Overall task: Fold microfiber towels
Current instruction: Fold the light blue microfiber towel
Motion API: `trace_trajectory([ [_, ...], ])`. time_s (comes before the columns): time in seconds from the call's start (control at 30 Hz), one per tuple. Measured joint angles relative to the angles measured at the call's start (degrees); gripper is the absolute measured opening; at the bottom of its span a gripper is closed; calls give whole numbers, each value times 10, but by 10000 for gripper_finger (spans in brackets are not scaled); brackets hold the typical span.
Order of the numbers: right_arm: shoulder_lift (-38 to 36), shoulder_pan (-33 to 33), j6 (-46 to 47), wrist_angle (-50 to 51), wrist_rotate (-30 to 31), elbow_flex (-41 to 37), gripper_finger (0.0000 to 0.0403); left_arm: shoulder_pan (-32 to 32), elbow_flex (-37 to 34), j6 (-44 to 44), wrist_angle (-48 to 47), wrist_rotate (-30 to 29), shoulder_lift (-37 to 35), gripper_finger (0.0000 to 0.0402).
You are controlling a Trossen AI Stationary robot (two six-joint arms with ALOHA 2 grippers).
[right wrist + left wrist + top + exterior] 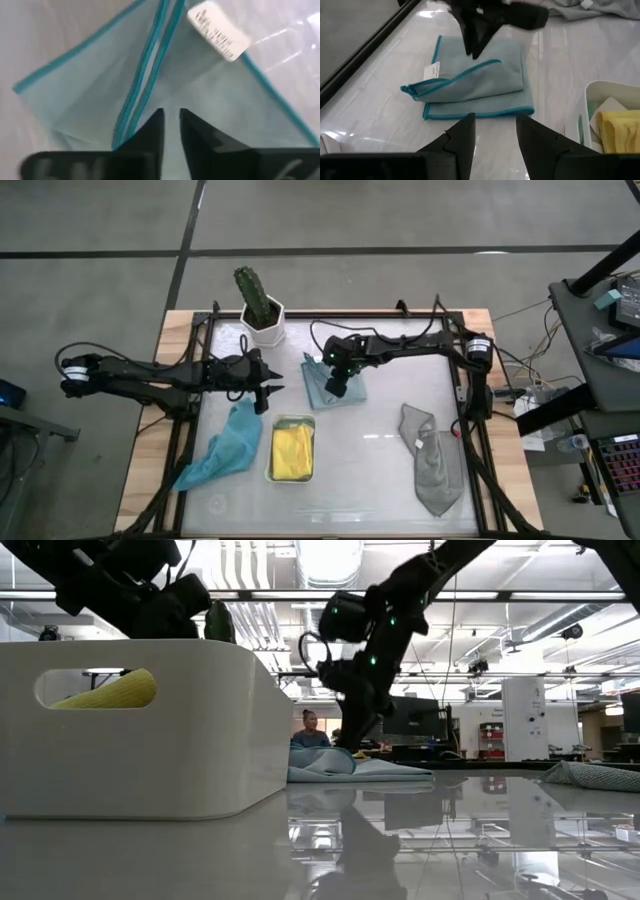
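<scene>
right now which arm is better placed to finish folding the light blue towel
Right. The right gripper is directly over the light blue towel; the left gripper hangs beside it, nearer the teal towel.

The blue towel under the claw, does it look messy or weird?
A little. The light blue towel is folded, but its top flap sits crooked, so the teal edges don't line up. The right claw hovers over it. The teal towel and grey towel lie crumpled, unfolded.
</scene>
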State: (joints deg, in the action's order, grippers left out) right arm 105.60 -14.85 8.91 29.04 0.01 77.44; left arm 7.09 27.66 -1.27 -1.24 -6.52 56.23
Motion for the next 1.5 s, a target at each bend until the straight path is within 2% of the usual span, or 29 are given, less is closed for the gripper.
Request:
trace_trajectory([
  [0.1,14,12,0,-34,-12,-13,15,0,0,1,3,0,0,128],
  [0.23,15,33,-8,-111,-82,-21,9,0,0,1,5,0,0,128],
  [0.37,7,46,-21,-143,-96,-13,9,0,0,1,7,0,0,128],
  [0.8,-3,45,-46,-109,-90,-1,9,0,0,0,7,0,0,128],
  [1.1,-79,45,-79,-27,-62,-41,9,0,0,-13,9,0,0,128],
  [1.2,-114,44,-57,-16,-59,-68,9,0,0,-17,13,0,0,128],
  [1.33,-149,35,16,-19,-60,-108,11,0,0,-42,53,0,11,126],
  [1.5,-191,10,87,-47,-60,-171,45,0,26,-44,70,0,59,94],
])
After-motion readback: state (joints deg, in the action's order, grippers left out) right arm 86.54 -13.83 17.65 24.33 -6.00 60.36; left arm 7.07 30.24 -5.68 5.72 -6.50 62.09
